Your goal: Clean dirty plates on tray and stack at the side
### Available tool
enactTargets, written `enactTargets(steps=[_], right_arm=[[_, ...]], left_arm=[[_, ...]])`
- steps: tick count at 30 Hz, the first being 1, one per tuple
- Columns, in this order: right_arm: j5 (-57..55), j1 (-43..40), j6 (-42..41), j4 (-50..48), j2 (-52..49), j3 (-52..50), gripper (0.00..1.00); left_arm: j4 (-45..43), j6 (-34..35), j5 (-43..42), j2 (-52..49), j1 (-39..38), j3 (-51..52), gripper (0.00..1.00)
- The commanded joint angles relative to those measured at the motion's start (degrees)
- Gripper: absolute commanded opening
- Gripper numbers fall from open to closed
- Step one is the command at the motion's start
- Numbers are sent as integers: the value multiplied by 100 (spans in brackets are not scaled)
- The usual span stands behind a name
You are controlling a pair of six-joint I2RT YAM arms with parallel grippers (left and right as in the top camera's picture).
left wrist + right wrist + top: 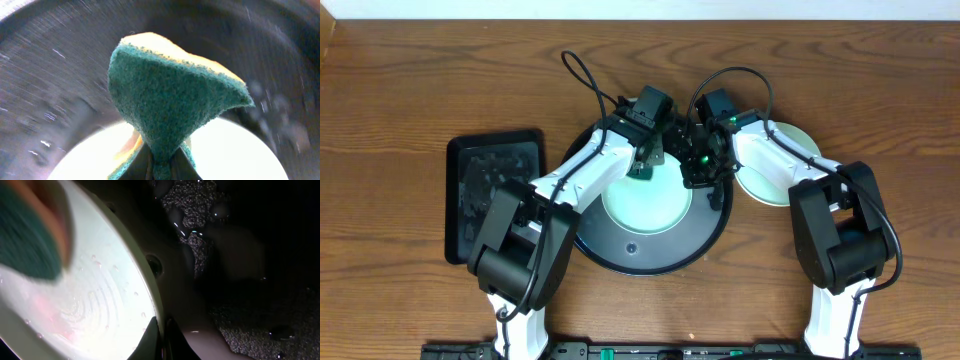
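A pale turquoise plate (646, 201) lies on the round black tray (705, 238). My left gripper (645, 160) is shut on a green and yellow sponge (170, 100) at the plate's far rim; the sponge also shows in the right wrist view (27, 235). My right gripper (698, 172) is shut on the plate's right rim (150, 305); the wet plate (85, 295) is tilted in that view. More plates (775, 165) are stacked on the table to the right of the tray, partly hidden by my right arm.
A rectangular black tray (490, 190) lies to the left of the round tray. Both arms cross over the round tray's far half. Bare wooden table (420, 80) runs along the back and sides.
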State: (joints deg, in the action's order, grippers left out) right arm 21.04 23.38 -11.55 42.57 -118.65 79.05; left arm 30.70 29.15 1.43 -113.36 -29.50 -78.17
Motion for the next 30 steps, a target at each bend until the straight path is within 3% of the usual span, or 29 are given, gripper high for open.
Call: enactTargets(steps=[1, 4, 8, 11, 16, 18, 24, 30], right_arm=[[-105, 20, -20, 31, -63, -101, 2], [-105, 20, -20, 31, -63, -101, 2], [-105, 20, -20, 31, -63, -101, 2], [-105, 20, -20, 31, -63, -101, 2], [-105, 20, -22, 33, -63, -101, 2], [-105, 20, -24, 33, -63, -101, 2], [-105, 20, -236, 50, -61, -98, 1], [-24, 31, -260, 581, 11, 284, 1]], left_arm=[[205, -518, -1613, -85, -81, 70, 7], [227, -909, -2076, -74, -76, 70, 7], [293, -1071, -1755, 9, -24, 68, 7], [452, -999, -868, 166, 85, 17, 8], [1025, -339, 1333, 634, 361, -138, 8], [1145, -332, 1679, 883, 522, -138, 7], [1637, -334, 1725, 1502, 1200, -138, 8], [2337, -361, 1169, 1753, 1987, -136, 7]])
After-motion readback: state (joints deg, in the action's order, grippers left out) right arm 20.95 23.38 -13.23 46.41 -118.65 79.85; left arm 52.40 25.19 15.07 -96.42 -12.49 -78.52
